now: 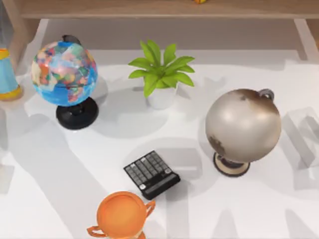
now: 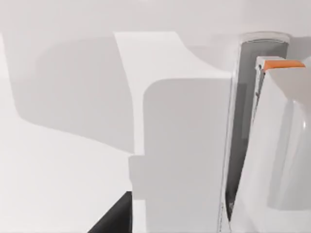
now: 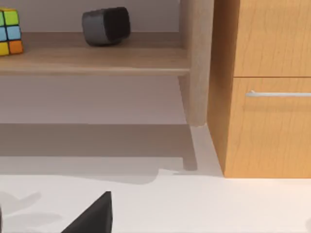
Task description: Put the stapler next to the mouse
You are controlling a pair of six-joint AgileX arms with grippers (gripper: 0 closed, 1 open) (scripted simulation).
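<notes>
Neither arm's jaw state could be told. Stapler and mouse unlocated; risk judged: seizing the black calculator (image 1: 152,174) instead, or toppling the brown globe (image 1: 242,124) while reaching across the bench (image 1: 50,199).

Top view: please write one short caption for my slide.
White table with two globes, a potted plant, a black calculator and an orange trophy.

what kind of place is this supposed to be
Probably a study or office desk in a rendered scene: two globes and a calculator sit on the white table, with a wooden shelf and drawer behind.
</notes>
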